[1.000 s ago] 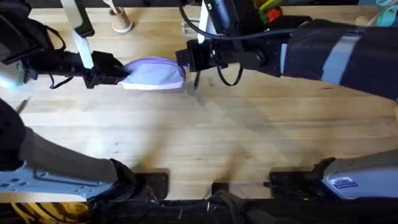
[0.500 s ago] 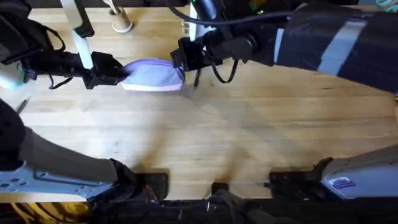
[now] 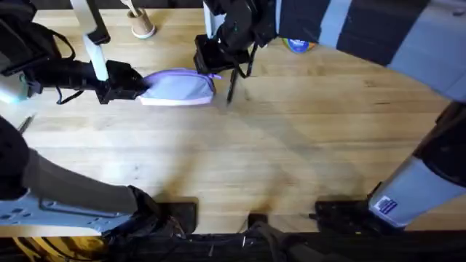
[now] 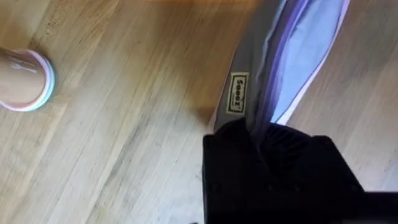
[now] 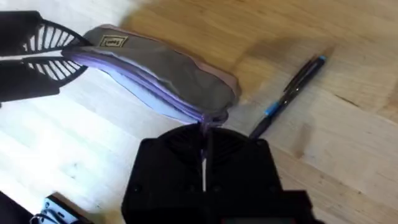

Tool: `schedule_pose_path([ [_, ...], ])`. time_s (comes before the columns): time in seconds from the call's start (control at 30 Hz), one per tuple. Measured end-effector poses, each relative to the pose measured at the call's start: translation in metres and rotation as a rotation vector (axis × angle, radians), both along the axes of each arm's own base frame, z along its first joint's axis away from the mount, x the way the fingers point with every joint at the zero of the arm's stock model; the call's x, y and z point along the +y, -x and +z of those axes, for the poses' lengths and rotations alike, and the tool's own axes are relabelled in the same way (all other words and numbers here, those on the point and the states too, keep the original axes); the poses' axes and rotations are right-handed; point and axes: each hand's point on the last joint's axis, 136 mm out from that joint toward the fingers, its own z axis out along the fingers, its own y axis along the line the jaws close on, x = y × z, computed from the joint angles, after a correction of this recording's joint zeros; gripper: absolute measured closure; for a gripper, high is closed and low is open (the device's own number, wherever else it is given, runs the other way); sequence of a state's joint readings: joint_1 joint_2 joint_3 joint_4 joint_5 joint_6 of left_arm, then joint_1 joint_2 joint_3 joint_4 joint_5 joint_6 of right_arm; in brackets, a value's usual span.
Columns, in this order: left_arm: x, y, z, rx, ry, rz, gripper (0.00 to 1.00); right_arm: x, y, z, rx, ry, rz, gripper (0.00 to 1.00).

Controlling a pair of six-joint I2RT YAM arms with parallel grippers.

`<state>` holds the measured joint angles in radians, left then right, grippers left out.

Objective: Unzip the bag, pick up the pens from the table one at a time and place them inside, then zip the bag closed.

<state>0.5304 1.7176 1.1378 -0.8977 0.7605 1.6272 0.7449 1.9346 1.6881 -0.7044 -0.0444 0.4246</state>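
The lavender bag (image 3: 178, 87) is held up off the table (image 3: 240, 160) at the back left. My left gripper (image 3: 140, 87) is shut on the bag's left end; in the left wrist view its black fingers (image 4: 249, 155) pinch the grey-lavender fabric (image 4: 280, 56) below a small label. My right gripper (image 3: 212, 64) is at the bag's right end. In the right wrist view it (image 5: 204, 138) is shut on the zipper pull at the tip of the bag (image 5: 161, 78). A slim dark pen (image 3: 231, 87) with blue accents (image 5: 289, 93) lies on the table just right of the bag.
A small tan cup (image 3: 143, 25) with pale sticks stands behind the bag; it also appears in the left wrist view (image 4: 22, 78). A blue and yellow round object (image 3: 297, 45) sits at the back. The wide front half of the table is bare wood.
My right gripper has shifted left and back along the bag's right end, and its arm has swung up toward the far side. The left gripper, bag and pen have stayed put.
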Motion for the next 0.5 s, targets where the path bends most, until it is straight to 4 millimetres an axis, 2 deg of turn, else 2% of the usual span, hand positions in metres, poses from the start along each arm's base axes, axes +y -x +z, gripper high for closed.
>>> schedule_pose_path([
  [0.2,0.001,-0.001,0.0,-0.005,-0.005,0.002,0.958,0.01,-0.009,0.003,-0.019,0.004,0.022,0.971],
  [0.4,0.003,-0.002,0.0,-0.007,-0.01,0.003,0.958,0.02,-0.004,0.007,-0.043,0.024,0.078,0.972],
  [0.5,0.004,-0.002,-0.001,-0.008,-0.012,0.005,0.958,0.032,-0.002,0.011,-0.082,0.011,0.112,0.972],
])
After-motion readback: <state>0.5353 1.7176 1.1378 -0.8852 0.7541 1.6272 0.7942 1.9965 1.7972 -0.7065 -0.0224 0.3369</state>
